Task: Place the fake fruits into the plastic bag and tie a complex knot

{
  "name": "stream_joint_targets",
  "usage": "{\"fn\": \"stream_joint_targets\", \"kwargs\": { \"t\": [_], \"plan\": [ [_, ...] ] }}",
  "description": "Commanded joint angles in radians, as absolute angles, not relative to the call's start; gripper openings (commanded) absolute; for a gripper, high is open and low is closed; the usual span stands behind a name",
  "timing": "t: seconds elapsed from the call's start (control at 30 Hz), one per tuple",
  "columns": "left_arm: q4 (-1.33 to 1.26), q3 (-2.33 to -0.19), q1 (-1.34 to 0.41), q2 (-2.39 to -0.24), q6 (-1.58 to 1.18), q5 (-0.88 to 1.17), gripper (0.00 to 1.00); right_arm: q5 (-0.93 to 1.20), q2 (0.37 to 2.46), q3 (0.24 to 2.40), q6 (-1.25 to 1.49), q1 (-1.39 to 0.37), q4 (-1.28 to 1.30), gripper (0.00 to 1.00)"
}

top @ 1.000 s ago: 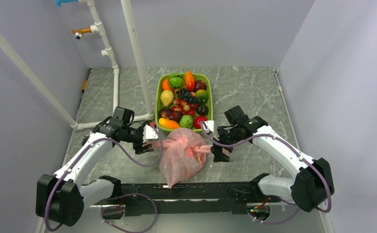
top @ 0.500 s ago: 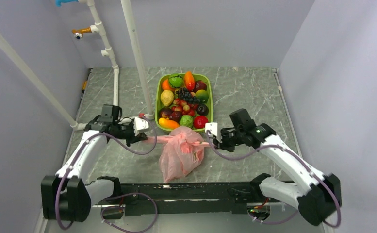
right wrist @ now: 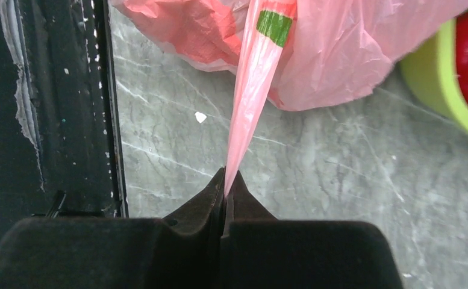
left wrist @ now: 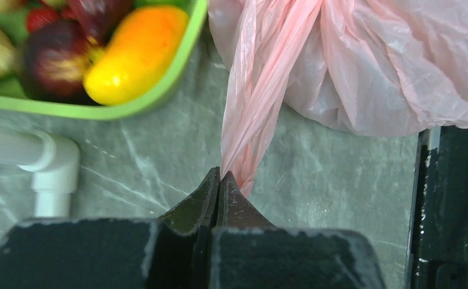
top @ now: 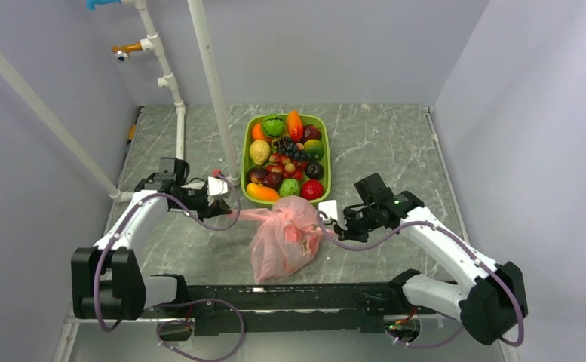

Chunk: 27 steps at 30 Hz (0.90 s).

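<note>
Bench [top: 380, 143] is evenly lit from above; soft shadows are cast. Blur is seen on left gripper's fingers [left wrist: 189, 208], mild sheen on plastic bag [left wrist: 370, 66].

From here I see a grey marbled table [top: 380, 143] carrying a lime-green tray [top: 326, 151] toward the back. The pink plastic bag [top: 278, 245] slumps just in front, possibly touching its rim. White pipework [top: 180, 151] lies at left, and a white fleck [right wrist: 200, 117] lies near the bag.

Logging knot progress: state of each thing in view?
left gripper: shut on left handle, taut
right gripper: shut on right handle, taut
plastic bag: bulging, lying on table, neck bunched
green tray: heaped with fake fruits
</note>
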State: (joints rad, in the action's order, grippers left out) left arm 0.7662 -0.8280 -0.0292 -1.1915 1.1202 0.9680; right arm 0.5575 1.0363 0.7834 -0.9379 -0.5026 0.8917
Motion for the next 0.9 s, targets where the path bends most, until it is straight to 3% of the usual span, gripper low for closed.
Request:
{"fn": "stream_joint_targets", "kwargs": {
  "t": [0.0, 0.33, 0.37, 0.4, 0.47, 0.5, 0.6, 0.67, 0.87],
  "plan": [
    [0.601, -0.804, 0.043, -1.259, 1.24, 0.682, 0.0, 0.41, 1.121, 0.722, -0.982, -0.465, 1.069, 0.0],
    [0.689, -0.752, -0.018, -1.11, 1.154, 0.747, 0.0, 0.406, 1.174, 0.72, -0.865, -0.445, 0.847, 0.0],
    [0.696, -0.755, -0.023, -1.095, 1.122, 0.755, 0.06, 0.414, 1.17, 0.734, -0.866, -0.439, 0.86, 0.05],
    [0.713, -0.765, -0.024, -1.08, 1.097, 0.768, 0.22, 0.433, 1.16, 0.753, -0.865, -0.432, 0.88, 0.15],
    [0.75, -0.796, -0.024, -1.058, 1.041, 0.806, 0.52, 0.474, 1.135, 0.794, -0.859, -0.425, 0.926, 0.51],
    [0.76, -0.816, -0.024, -1.047, 0.998, 0.824, 0.65, 0.492, 1.116, 0.816, -0.851, -0.425, 0.943, 0.65],
    [0.775, -0.891, -0.024, -1.008, 0.879, 0.869, 0.98, 0.544, 1.059, 0.886, -0.808, -0.424, 0.978, 0.88],
    [0.781, -0.947, -0.024, -0.989, 0.799, 0.875, 0.99, 0.566, 1.031, 0.939, -0.763, -0.424, 0.983, 0.98],
    [0.842, -1.201, -0.011, -1.018, 0.519, 0.775, 0.99, 0.658, 1.028, 1.108, -0.551, -0.309, 0.908, 1.0]
  ]
}}
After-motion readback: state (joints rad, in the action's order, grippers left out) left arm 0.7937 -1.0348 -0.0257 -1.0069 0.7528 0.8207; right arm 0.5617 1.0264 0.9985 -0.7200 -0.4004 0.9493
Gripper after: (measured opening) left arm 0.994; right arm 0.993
